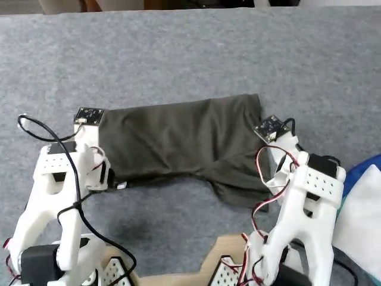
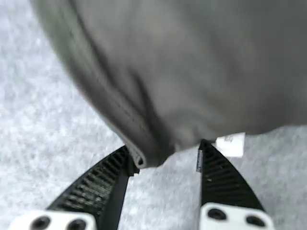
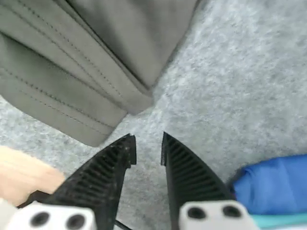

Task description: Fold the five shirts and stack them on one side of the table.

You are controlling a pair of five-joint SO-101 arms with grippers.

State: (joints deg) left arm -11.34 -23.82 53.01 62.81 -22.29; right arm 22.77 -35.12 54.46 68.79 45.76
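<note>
Shirt [image 1: 178,140] on grey table [image 1: 178,53]; left end effector [image 2: 165,157] spread astride its hem, right end effector [image 3: 147,139] parted, empty

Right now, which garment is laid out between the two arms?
The dark olive shirt; the blue cloth and white cloth lie outside the right arm.

The left arm [image 1: 50,185] and right arm [image 1: 315,185] both extend forward side by side with wrists pitched downward, the left gripper [image 2: 164,160] with jaws spread wide, the right gripper [image 3: 148,143] with jaws parted by a narrow gap.
</note>
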